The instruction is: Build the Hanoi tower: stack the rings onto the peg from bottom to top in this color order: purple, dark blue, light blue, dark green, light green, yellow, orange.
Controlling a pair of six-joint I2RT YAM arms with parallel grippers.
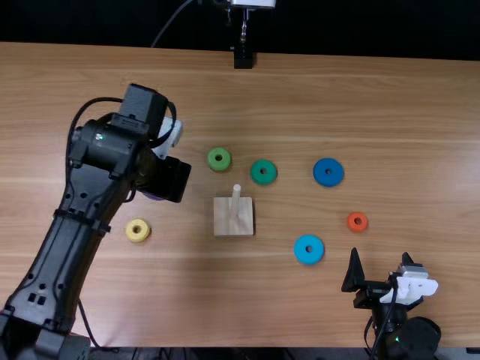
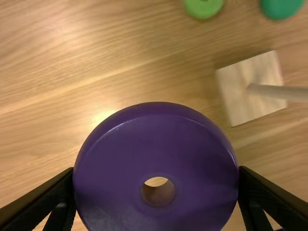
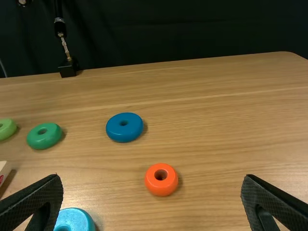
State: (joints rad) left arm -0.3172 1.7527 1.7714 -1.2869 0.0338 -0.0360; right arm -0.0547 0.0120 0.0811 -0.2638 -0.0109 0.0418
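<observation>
Small red mark (image 3: 1,179), illegible, on the wooden base (image 3: 4,168)

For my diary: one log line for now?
left tool: holding purple ring | right tool: open, empty | peg: bare | dark blue ring: on table

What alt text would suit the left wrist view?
A purple ring gripped between two black fingers, above a light brown wooden table. Beyond it: a square wooden base with a peg, plus parts of a light green ring and a dark green ring.

Open room separates purple ring (image 2: 110,168) from upright peg (image 1: 235,200).
</observation>
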